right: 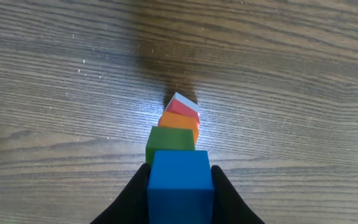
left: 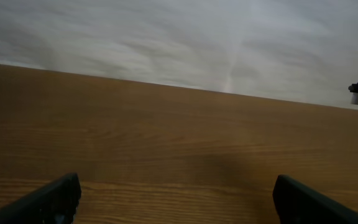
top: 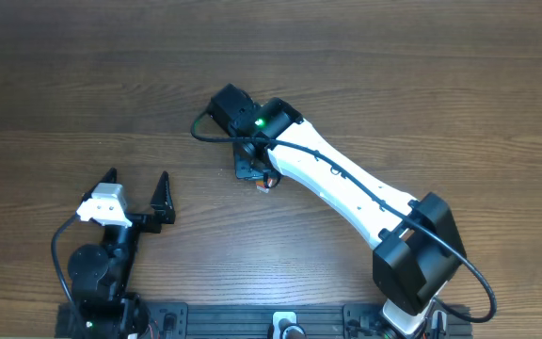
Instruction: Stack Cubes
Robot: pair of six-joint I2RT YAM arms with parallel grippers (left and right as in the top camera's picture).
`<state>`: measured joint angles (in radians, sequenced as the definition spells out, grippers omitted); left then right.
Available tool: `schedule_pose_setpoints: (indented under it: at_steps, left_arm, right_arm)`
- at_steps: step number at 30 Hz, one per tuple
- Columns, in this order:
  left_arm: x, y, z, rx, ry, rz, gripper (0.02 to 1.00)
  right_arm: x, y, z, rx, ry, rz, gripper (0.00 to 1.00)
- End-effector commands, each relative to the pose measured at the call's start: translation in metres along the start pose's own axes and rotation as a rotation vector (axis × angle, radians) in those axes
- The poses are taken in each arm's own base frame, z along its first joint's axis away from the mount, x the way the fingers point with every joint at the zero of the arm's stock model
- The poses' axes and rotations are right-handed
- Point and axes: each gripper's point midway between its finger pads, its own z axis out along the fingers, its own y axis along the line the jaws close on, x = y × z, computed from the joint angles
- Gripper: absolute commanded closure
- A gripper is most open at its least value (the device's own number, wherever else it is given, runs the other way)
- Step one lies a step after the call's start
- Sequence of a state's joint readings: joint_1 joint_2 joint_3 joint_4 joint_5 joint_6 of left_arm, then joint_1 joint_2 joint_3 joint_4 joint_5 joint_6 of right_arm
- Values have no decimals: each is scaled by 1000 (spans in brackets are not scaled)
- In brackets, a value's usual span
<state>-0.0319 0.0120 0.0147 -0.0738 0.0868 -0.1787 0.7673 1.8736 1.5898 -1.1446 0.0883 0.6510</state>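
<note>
Cubes red, orange, green stacked; blue cube on top, pinched in right tool; left tool wide open, empty.

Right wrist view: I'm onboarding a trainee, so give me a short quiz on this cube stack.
1. True or false: the left gripper is shut on a cube.
2. Which cube is next below the blue cube? A orange, B green, C red.
3. Fill in: the blue cube sits between the ___ gripper's fingers.
Key: 1 false, it is open. 2 B, the green cube. 3 right gripper.
</note>
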Motion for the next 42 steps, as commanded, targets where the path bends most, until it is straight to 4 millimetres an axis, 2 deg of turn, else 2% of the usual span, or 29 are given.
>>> schedule_pose_setpoints:
  at_steps: [1, 37, 39, 42]
  left_arm:
    - [2, -1, 0, 5, 1, 15, 20]
    - [2, -1, 0, 6, 1, 15, 18]
    - [2, -1, 0, 5, 1, 15, 20]
    - [2, -1, 0, 5, 1, 15, 23]
  right_arm:
    - [-6, 0, 0, 5, -15, 12, 991]
    - [-1, 6, 7, -12, 18, 7, 985]
    - [-1, 6, 7, -12, 18, 7, 954]
    - [-1, 6, 7, -13, 17, 8, 831]
